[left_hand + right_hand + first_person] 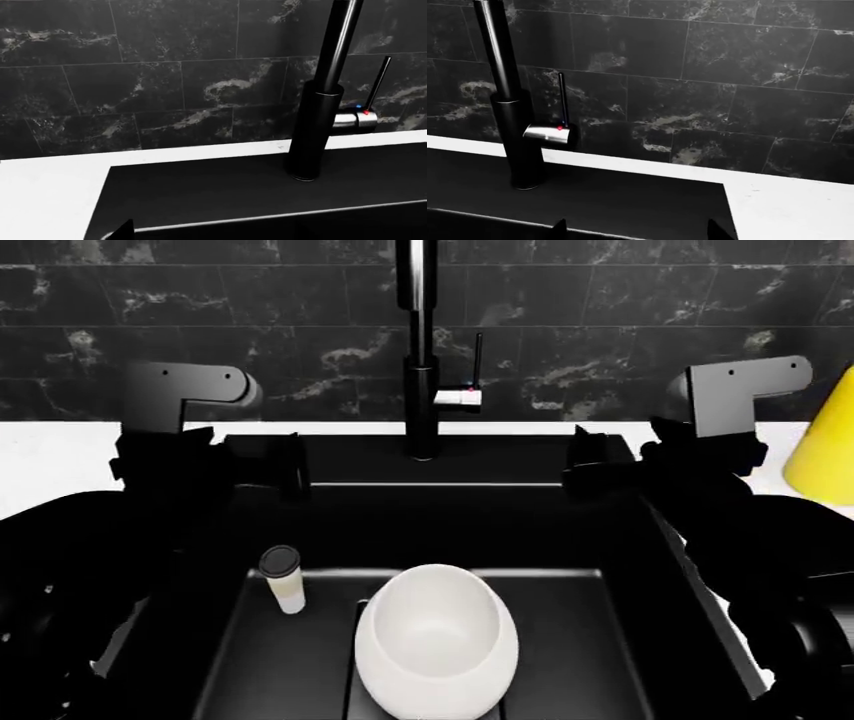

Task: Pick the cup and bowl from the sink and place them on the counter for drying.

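Behind the cup (283,580) and bowl (435,640) rises the faucet (422,360); both end effectors' spread is unclear.

Both arms are almost wholly matte black, bulky and blocky, their segments hard to tell apart against the dark basin. Each carries a grey, L-shaped housing on top with a rounded cylindrical end: one on the left arm (160,455), one on the right arm (694,465). Ahead of each housing sits a squarish black block that ends in short flat black fingers. In the wrist views only small pointed black fingertips (712,229) poke into the edge of the picture. No cables, screws or markings can be made out.
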Robot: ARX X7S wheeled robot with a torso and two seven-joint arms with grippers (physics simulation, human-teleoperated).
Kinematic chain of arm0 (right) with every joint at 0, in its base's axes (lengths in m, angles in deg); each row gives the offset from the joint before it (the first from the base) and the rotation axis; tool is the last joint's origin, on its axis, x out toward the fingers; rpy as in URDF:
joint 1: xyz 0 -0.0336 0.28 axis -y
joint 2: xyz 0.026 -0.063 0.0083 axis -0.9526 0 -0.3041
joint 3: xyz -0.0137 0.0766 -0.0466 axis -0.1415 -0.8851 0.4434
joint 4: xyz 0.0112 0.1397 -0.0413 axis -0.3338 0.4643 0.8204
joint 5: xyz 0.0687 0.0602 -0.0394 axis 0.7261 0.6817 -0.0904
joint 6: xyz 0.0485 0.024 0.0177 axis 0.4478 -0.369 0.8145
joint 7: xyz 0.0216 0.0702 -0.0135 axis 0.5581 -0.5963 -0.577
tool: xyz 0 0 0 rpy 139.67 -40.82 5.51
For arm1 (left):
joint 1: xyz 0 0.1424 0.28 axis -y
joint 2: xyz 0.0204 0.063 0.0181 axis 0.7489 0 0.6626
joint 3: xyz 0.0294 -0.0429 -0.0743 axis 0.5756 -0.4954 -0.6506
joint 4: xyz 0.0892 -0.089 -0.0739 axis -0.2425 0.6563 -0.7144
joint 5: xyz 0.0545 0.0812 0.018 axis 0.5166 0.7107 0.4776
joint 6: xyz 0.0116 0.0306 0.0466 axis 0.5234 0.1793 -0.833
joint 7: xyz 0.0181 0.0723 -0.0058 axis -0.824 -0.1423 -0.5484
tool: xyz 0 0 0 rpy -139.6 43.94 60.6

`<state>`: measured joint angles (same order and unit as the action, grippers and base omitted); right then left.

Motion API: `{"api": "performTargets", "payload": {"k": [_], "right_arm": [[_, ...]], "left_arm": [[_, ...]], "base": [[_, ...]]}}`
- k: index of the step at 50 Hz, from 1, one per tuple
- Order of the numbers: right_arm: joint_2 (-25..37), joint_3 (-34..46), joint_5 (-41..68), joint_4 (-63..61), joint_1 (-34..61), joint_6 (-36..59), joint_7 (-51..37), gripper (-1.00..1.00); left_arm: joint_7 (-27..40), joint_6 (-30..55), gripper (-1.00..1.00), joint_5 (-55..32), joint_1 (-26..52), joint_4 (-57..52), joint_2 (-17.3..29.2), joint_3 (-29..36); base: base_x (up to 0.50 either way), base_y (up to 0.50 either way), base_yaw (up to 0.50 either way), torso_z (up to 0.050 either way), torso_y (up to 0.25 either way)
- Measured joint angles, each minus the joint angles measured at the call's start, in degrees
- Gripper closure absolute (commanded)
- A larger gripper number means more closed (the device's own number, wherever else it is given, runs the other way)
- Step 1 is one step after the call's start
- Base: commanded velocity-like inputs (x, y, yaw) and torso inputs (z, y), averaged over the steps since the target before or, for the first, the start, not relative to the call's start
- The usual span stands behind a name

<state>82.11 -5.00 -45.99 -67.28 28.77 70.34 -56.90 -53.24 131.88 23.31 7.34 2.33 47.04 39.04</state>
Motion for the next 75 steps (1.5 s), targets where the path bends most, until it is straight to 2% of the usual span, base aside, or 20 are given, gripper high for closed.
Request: {"api": "performTargets", "payload": {"k": [15, 34, 49, 75], "right_arm": [[-2.0, 5.4, 2.1, 3.8, -0.6, 6.7, 0.9, -1.0], [-4.6, 14.4, 3.6, 16.1, 3.4, 10.1, 4.0, -1.0], [-7.0, 25.6, 1.1, 36.1, 9.5, 0.4, 10.9, -1.0], [-13.7, 35.1, -3.4, 62.6, 10.6, -17.0, 17.3, -1.0]], "left_arm": [[-0.6, -3.3, -1.0, 0.3, -3.2, 1.6, 0.0, 0.7], [-0.7, -5.7, -1.0, 0.6, -4.4, 2.8, 0.2, 1.7], [-0.2, -5.2, -1.0, -0.2, -4.7, 1.5, 0.1, 1.8], [1.2, -4.3, -1.0, -1.6, -7.3, -1.4, 0.6, 0.5]], "base": [[0.0, 0.0, 0.0, 0.0, 0.0], [0.0, 0.0, 0.0, 0.0, 0.0], [0.0, 0.0, 0.0, 0.0, 0.0], [0.0, 0.0, 0.0, 0.0, 0.0]]}}
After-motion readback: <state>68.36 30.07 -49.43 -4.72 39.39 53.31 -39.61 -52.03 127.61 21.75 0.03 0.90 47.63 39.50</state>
